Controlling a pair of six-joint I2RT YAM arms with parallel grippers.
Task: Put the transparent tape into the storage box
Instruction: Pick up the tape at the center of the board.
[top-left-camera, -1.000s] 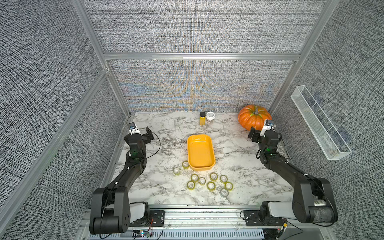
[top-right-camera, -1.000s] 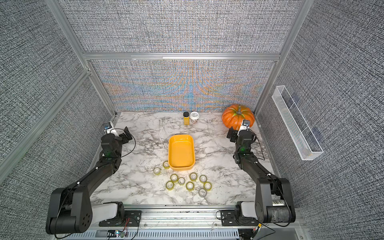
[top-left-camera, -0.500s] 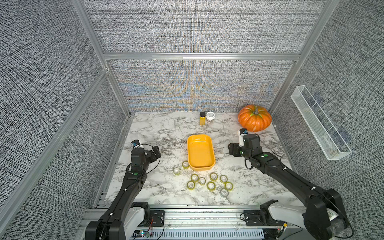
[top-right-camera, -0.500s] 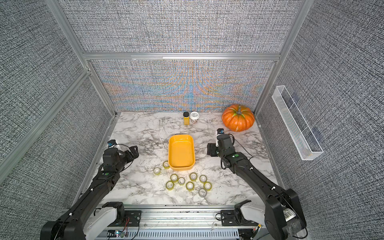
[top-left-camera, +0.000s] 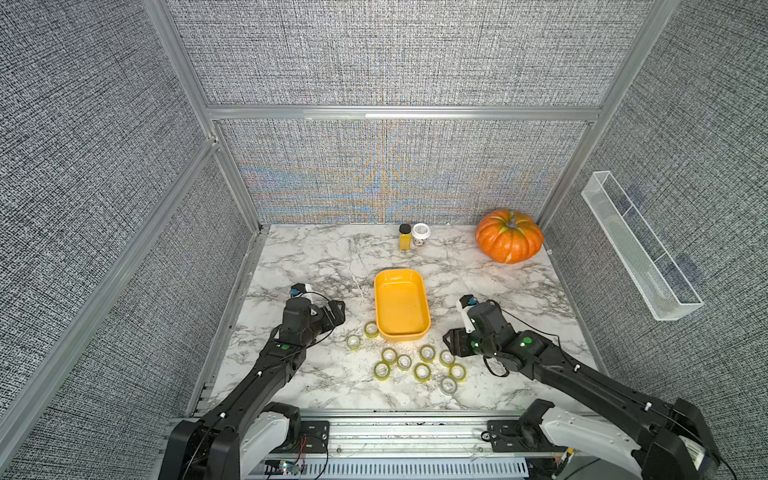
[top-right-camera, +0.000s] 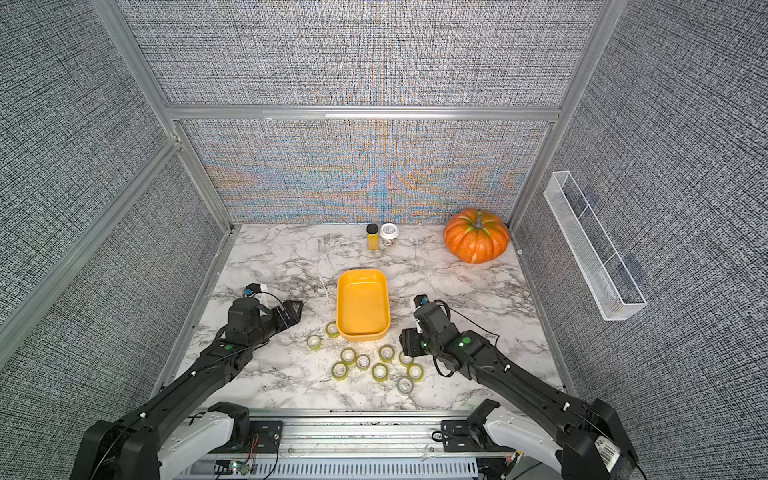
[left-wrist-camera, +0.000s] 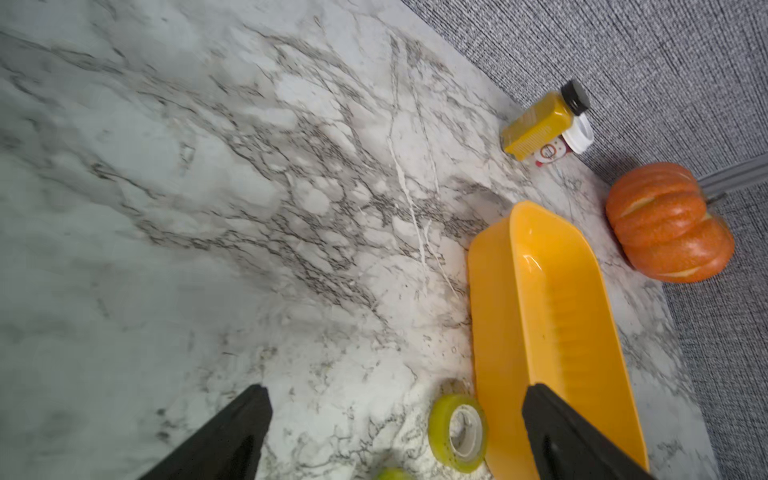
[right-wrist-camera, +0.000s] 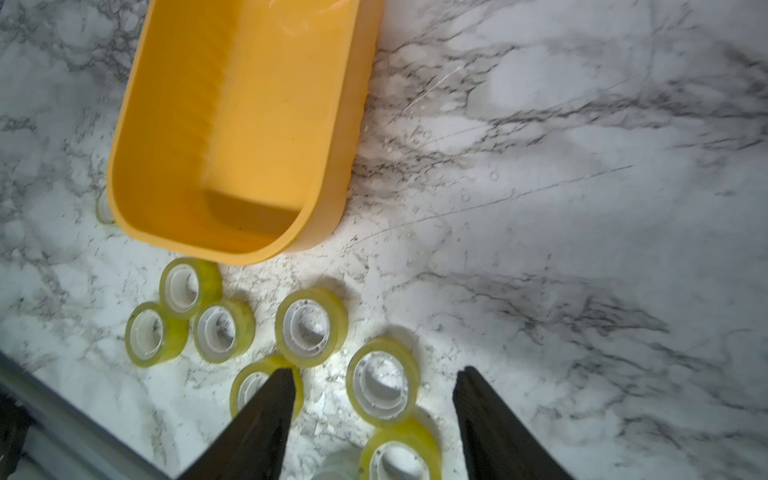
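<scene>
The storage box (top-left-camera: 401, 305), a yellow tub, stands empty mid-table in both top views (top-right-camera: 363, 305). Several rolls of transparent tape (top-left-camera: 422, 372) lie on the marble just in front of it. My right gripper (right-wrist-camera: 376, 372) hangs low over the right end of the cluster (top-left-camera: 449, 347). Its jaws are open and are still above the rolls, with none between them. My left gripper (left-wrist-camera: 397, 388) is wide open and empty left of the box (top-left-camera: 336, 309). A roll (left-wrist-camera: 457, 432) lies flat beside the box wall (left-wrist-camera: 494, 332) ahead of it.
An orange pumpkin (top-left-camera: 509, 241) sits at the back right corner. A yellow bottle (top-left-camera: 404, 237) and a white-lidded jar (top-left-camera: 421, 233) stand at the back wall. A clear trough (top-left-camera: 640, 249) hangs on the right wall. The metal rail (top-left-camera: 395, 432) borders the front edge.
Both arms have swung from the back sides of the table forward and inward to the rolls. The right jaws have narrowed above the rolls. The left jaws stay wide.
</scene>
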